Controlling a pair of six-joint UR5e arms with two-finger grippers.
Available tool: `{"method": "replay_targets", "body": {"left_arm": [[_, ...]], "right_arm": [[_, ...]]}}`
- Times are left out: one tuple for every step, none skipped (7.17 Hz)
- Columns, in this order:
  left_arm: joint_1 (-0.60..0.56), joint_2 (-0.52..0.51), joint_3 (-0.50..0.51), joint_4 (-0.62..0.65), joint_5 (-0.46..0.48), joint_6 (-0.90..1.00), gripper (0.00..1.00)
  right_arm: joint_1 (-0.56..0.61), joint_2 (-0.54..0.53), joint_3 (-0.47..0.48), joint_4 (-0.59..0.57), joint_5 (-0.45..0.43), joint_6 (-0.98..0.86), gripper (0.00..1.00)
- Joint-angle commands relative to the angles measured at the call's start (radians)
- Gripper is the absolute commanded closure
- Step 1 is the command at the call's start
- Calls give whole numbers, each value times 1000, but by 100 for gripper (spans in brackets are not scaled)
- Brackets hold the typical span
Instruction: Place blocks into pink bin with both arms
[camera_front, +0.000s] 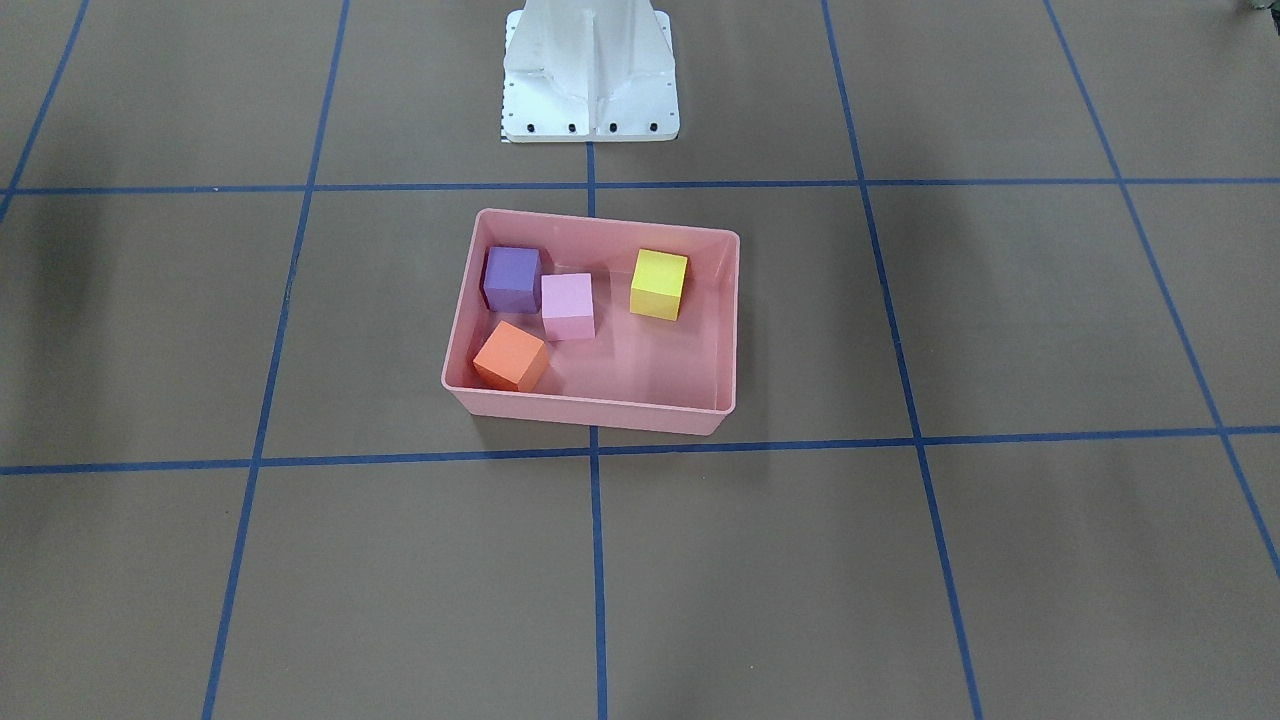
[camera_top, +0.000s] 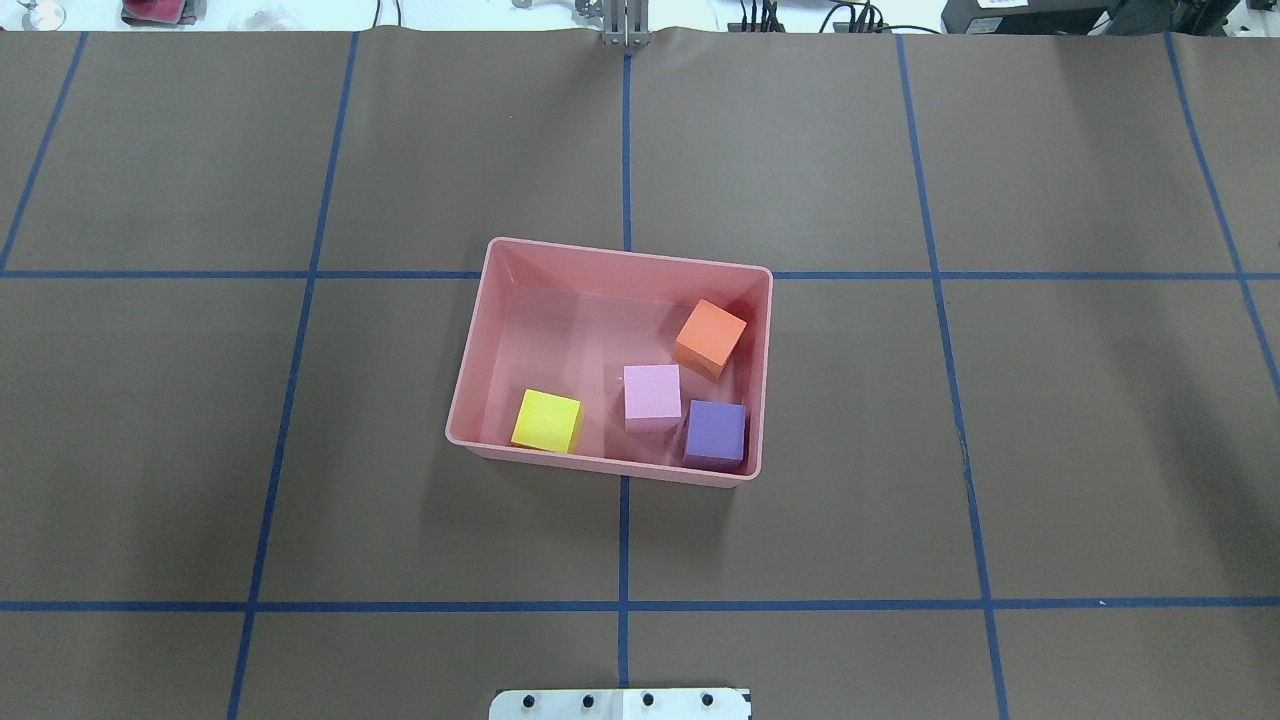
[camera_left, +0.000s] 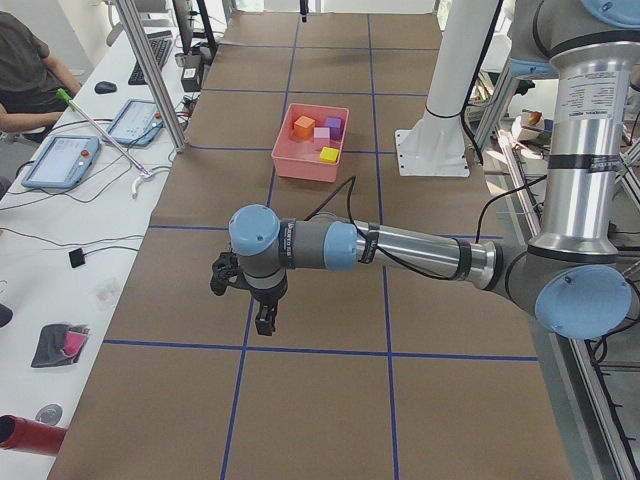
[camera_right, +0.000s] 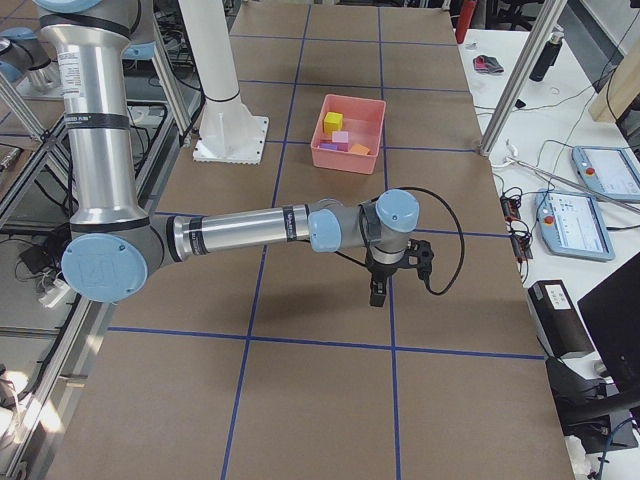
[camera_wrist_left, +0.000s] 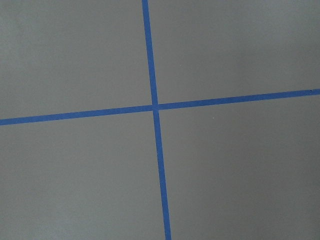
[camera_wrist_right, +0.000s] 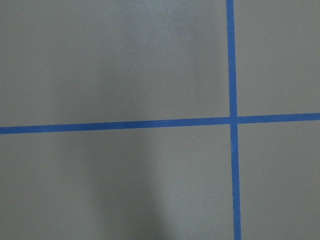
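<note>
The pink bin (camera_front: 590, 412) sits at the table's middle, also in the overhead view (camera_top: 470, 350). All four blocks lie inside it: purple (camera_front: 511, 279), light pink (camera_front: 568, 306), yellow (camera_front: 659, 284) and orange (camera_front: 511, 356). The purple and light pink blocks touch. My left gripper (camera_left: 264, 322) shows only in the exterior left view, hanging over bare table far from the bin (camera_left: 308, 168). My right gripper (camera_right: 377, 296) shows in the exterior right view and at the top edge of the exterior left view, also far from the bin (camera_right: 345, 162). I cannot tell whether either is open. Both wrist views show only the mat and tape lines.
The white pedestal base (camera_front: 590, 70) stands just behind the bin. Blue tape lines (camera_top: 624, 540) grid the brown mat. A seated operator (camera_left: 25, 70) and tablets (camera_left: 60, 160) are on a side bench. Metal posts (camera_right: 515, 75) stand at the table's edge.
</note>
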Motion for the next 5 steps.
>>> {"method": "replay_targets", "body": {"left_arm": [[-1,2,-4,0,0,-1,0],[-1,2,-2,0,0,-1,0],[-1,-1,-5,0,0,-2,0],[-1,-3,-7,0,0,-2,0],[-1,-6,-12,2,0,-2,0]], "right_arm": [[0,0,1,0,0,0,0],[0,0,1,0,0,0,0],[0,0,1,0,0,0,0],[0,0,1,0,0,0,0],[0,0,1,0,0,0,0]]}}
